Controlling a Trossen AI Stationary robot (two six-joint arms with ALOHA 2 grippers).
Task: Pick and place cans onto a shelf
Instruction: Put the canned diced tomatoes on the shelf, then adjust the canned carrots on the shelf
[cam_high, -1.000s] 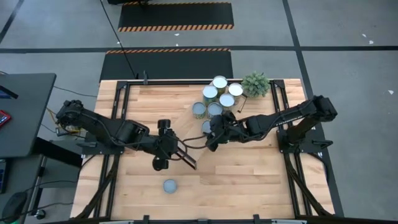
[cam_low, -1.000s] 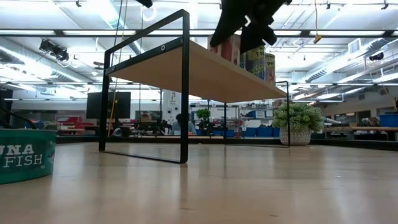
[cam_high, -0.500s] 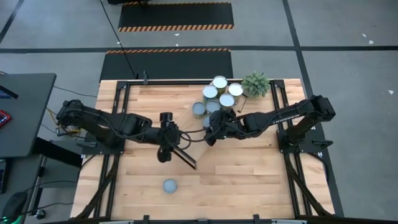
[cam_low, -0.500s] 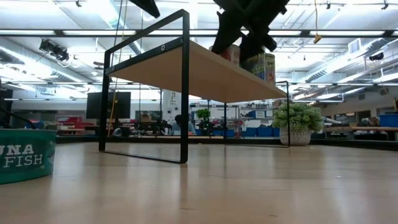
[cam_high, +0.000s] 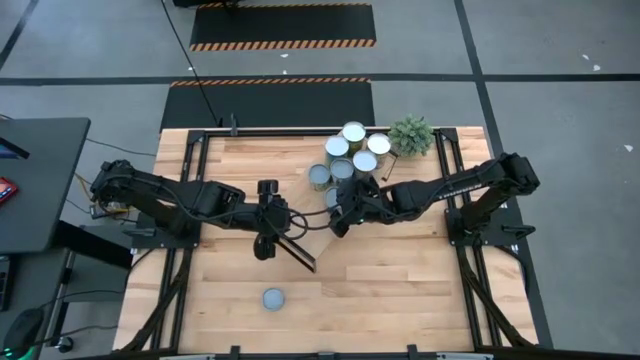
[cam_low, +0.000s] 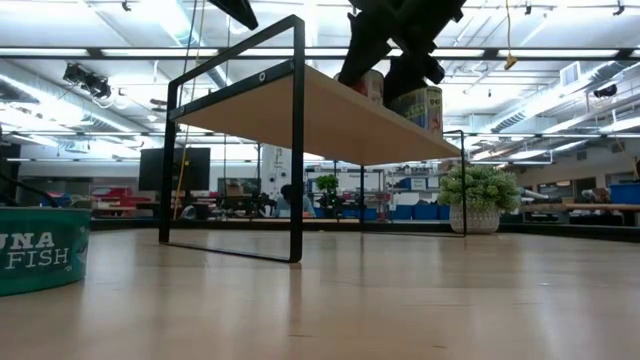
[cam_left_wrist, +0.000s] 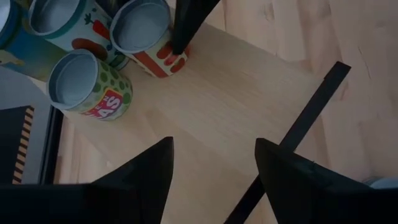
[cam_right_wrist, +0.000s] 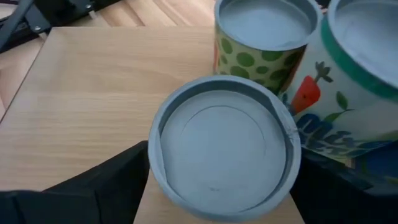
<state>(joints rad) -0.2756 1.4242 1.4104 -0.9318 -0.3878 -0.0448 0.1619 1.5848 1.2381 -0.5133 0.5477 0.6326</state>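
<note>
The shelf (cam_high: 312, 200) runs slantwise across the table toward the plant, and several cans (cam_high: 350, 150) stand on its top. A red-labelled can (cam_right_wrist: 224, 149) stands upright on the plank at the near end of the group. My right gripper (cam_right_wrist: 221, 186) is open, with one finger on either side of that can; the low view shows it from the side (cam_low: 385, 55). My left gripper (cam_left_wrist: 214, 180) hangs open and empty above the shelf's bare end (cam_left_wrist: 217, 112), left of the cans. One more can (cam_high: 273, 298), labelled tuna fish (cam_low: 35, 262), lies on the tabletop near the front edge.
A small potted plant (cam_high: 411, 135) stands at the shelf's far right end. The shelf's black end frame (cam_high: 296, 255) stands close under my left arm. Bare tabletop (cam_high: 400, 290) lies near the front right. A dark side table (cam_high: 35, 180) stands left of the workbench.
My right gripper has opened around the red-labelled can, which now stands on the shelf beside the others. My left gripper swung a little toward the table's far edge, then held still, still open.
</note>
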